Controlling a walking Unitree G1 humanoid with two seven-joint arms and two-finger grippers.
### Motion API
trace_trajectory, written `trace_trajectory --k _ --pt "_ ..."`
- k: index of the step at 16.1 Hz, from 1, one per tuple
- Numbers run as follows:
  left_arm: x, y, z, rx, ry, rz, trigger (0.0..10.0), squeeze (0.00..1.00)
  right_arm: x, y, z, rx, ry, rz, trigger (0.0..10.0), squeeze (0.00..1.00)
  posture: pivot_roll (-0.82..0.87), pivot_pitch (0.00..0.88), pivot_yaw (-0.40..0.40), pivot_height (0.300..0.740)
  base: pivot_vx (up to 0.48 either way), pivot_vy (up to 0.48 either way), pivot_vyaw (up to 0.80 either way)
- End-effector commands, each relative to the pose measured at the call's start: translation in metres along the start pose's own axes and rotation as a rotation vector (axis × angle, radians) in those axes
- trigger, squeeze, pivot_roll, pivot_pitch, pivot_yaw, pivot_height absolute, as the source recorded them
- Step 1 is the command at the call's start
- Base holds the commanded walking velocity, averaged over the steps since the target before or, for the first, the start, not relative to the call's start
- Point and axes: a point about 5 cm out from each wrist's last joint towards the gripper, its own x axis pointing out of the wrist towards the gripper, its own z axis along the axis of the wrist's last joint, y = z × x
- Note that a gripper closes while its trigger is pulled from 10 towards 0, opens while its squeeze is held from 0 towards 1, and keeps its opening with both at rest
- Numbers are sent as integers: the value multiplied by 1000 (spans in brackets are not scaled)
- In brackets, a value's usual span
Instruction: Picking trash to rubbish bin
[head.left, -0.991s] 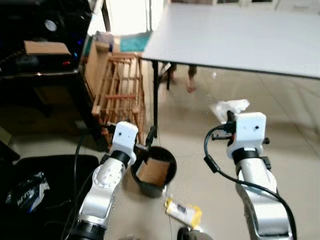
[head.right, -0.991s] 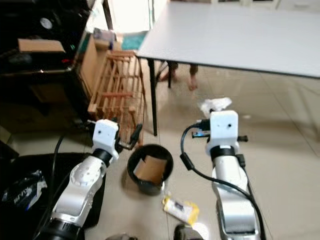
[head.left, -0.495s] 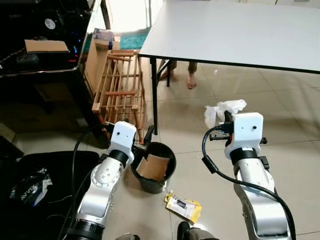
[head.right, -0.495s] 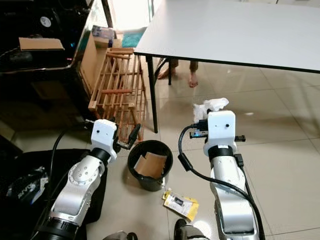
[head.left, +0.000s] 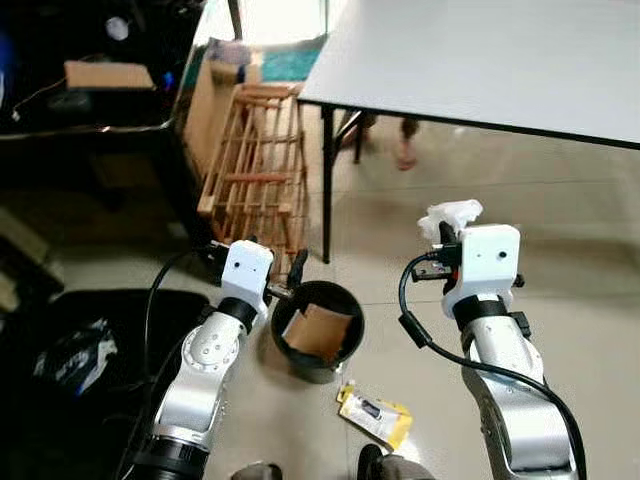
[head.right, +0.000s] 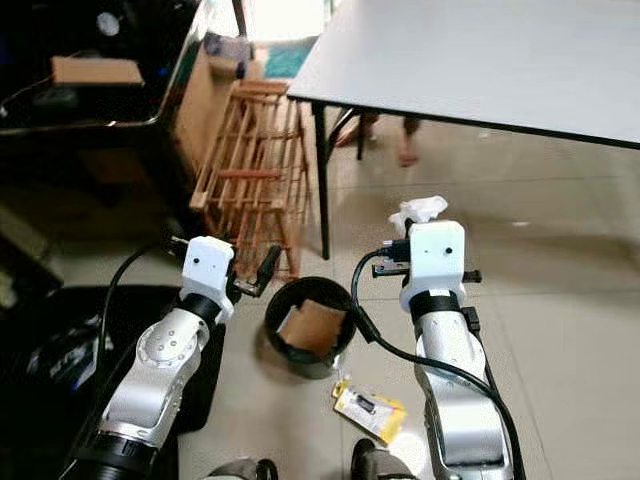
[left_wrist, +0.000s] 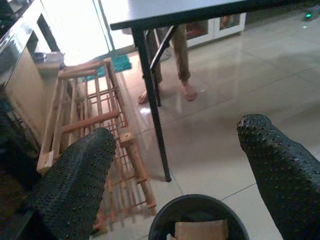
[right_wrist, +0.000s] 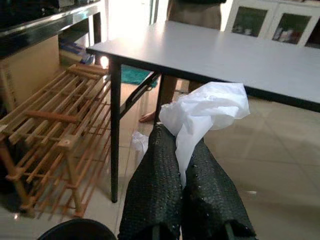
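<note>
A black rubbish bin (head.left: 318, 340) stands on the tiled floor with a piece of brown cardboard (head.left: 320, 333) in it. My right gripper (right_wrist: 181, 146) is shut on a crumpled white plastic wrapper (right_wrist: 205, 107), held up in the air to the right of the bin and above it (head.left: 450, 213). My left gripper (left_wrist: 175, 134) is open and holds nothing. It hovers just left of the bin's rim (head.left: 287, 275). A yellow packet (head.left: 375, 415) lies flat on the floor in front of the bin, to its right.
A wooden slatted rack (head.left: 258, 160) leans behind the bin, beside a black table leg (head.left: 327, 180) of the grey table (head.left: 480, 50). A person's feet (head.left: 405, 155) stand under the table. A black bag (head.left: 80, 360) lies at the left.
The whole picture has shifted, so the camera moved. Both arms keep much the same pose, and the right gripper still grips the white wrapper.
</note>
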Motion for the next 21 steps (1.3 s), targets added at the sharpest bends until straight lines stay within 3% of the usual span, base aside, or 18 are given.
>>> trace_trajectory --k 1,7,11,21 --pt "0 0 0 -3 -11 -3 10000 0 -1 2 -4 7 24 14 0 0 -34 120 34 740 0 0 0" --pt "0 -1 0 10 -11 -20 10000 0 -1 2 -4 9 23 15 0 0 -35 120 38 740 0 0 0" --pt "0 -2 -1 10 -6 -26 10000 0 -3 4 -9 59 59 28 0 0 -35 120 38 740 0 0 0" --pt "-1 -2 -2 13 -3 -27 10000 0 -5 6 -11 65 70 39 0 0 -40 127 44 740 333 0 0"
